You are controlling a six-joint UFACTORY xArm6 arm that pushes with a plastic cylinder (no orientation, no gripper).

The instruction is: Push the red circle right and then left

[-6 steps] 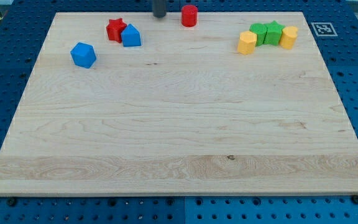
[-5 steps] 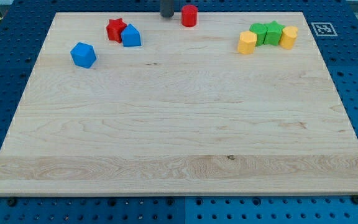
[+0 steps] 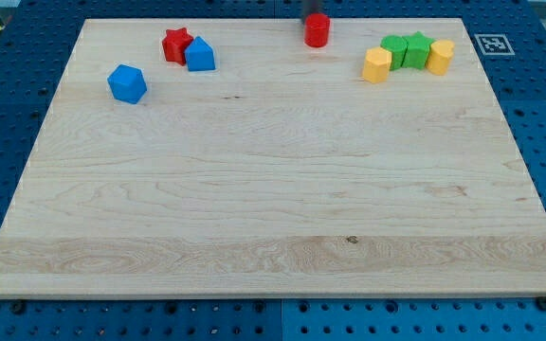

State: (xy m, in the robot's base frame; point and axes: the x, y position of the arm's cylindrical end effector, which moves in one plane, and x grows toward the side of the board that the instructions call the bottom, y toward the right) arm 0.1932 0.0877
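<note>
The red circle (image 3: 318, 30) stands near the board's top edge, a little right of the middle. My tip (image 3: 311, 14) shows only as a short dark stub at the view's top edge. It sits right at the circle's upper left side, seemingly touching it. The rest of the rod is out of view.
A red star (image 3: 176, 44) and a blue house-shaped block (image 3: 200, 55) touch at the top left, with a blue block (image 3: 127, 83) lower left of them. At the top right sit a yellow block (image 3: 377, 65), two green blocks (image 3: 406, 49) and another yellow block (image 3: 441, 56). The wooden board (image 3: 273, 208) lies on a blue pegboard.
My tip has moved right along the top edge, and the red circle has slid right with it. The other blocks have not moved.
</note>
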